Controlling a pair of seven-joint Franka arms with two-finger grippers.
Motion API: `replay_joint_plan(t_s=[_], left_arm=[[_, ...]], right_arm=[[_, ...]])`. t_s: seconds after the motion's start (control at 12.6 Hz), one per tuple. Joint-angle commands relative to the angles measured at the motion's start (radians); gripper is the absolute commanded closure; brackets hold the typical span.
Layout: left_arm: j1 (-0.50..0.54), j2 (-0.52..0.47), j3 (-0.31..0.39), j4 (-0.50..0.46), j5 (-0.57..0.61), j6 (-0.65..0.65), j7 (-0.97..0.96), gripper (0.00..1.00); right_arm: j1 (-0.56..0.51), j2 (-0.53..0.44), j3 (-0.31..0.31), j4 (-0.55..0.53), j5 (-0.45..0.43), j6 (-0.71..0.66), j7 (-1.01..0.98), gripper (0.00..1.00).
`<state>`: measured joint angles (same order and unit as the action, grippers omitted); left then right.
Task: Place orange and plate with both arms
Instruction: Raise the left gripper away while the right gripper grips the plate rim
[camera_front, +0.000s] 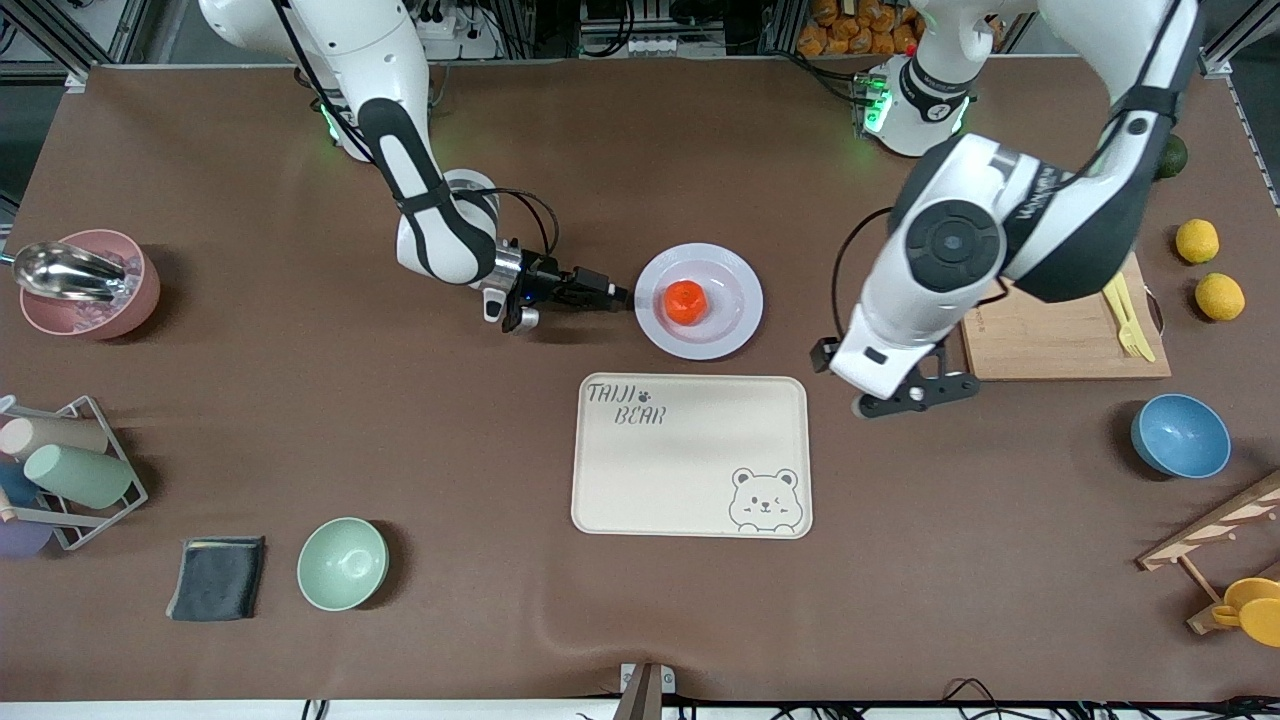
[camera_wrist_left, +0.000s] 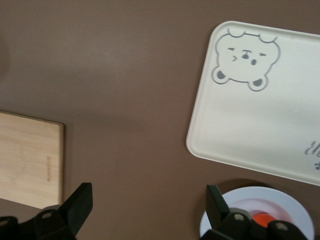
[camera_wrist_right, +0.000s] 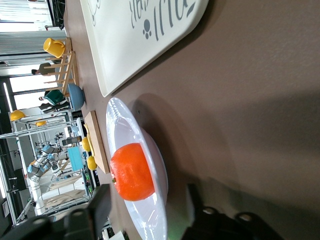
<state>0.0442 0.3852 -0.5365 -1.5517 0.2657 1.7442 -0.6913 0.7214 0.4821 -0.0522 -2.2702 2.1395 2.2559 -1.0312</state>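
The orange (camera_front: 686, 302) sits in the well of the plate (camera_front: 725, 275), which stands on the table just farther from the front camera than the cream bear tray (camera_front: 690, 470). My right gripper (camera_front: 612, 293) is low at the plate's rim on the right arm's side. In the right wrist view it (camera_wrist_right: 147, 210) is open with the plate's rim (camera_wrist_right: 120, 115) between its fingers and the orange (camera_wrist_right: 131, 171) just ahead. My left gripper (camera_front: 918, 393) is open and empty over bare table between the tray and the cutting board. Its wrist view (camera_wrist_left: 147, 205) shows the plate (camera_wrist_left: 270, 200) and orange (camera_wrist_left: 261, 219).
A wooden cutting board (camera_front: 1050, 335) with yellow cutlery lies by the left arm. Two lemons (camera_front: 1197, 240), a dark green fruit (camera_front: 1172, 155) and a blue bowl (camera_front: 1180, 435) are at that end. A green bowl (camera_front: 342, 563), dark cloth (camera_front: 217, 577), cup rack (camera_front: 60, 475) and pink bowl (camera_front: 85, 285) are at the right arm's end.
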Motion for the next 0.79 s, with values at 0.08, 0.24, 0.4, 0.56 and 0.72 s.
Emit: replay_joint_plan(t_s=[0.08,0.24,0.4,0.56,0.72], left_arm=[[-0.017,-0.136,0.166,-0.05,-0.129,-0.049,0.257,0.0],[-0.084,-0.184,0.296,-0.048,-0.176,-0.09,0.373,0.0],[-0.147,-0.236,0.401,-0.051,-0.197,-0.136,0.461,0.0],[-0.136,-0.291,0.409,-0.054,-0.2,-0.172,0.522,0.0],[-0.119,-0.344,0.417,-0.056,-0.201,-0.201,0.564,0.0]], right_arm=[[0.048,0.044,-0.009,0.047,0.089,0.005,-0.023,0.41],[0.064,0.055,-0.011,0.055,0.114,0.007,-0.027,0.46],[0.064,0.069,-0.009,0.055,0.114,0.007,-0.059,0.5],[0.064,0.07,-0.009,0.055,0.115,0.007,-0.061,0.58],[0.085,0.07,-0.009,0.057,0.157,0.007,-0.067,0.62]])
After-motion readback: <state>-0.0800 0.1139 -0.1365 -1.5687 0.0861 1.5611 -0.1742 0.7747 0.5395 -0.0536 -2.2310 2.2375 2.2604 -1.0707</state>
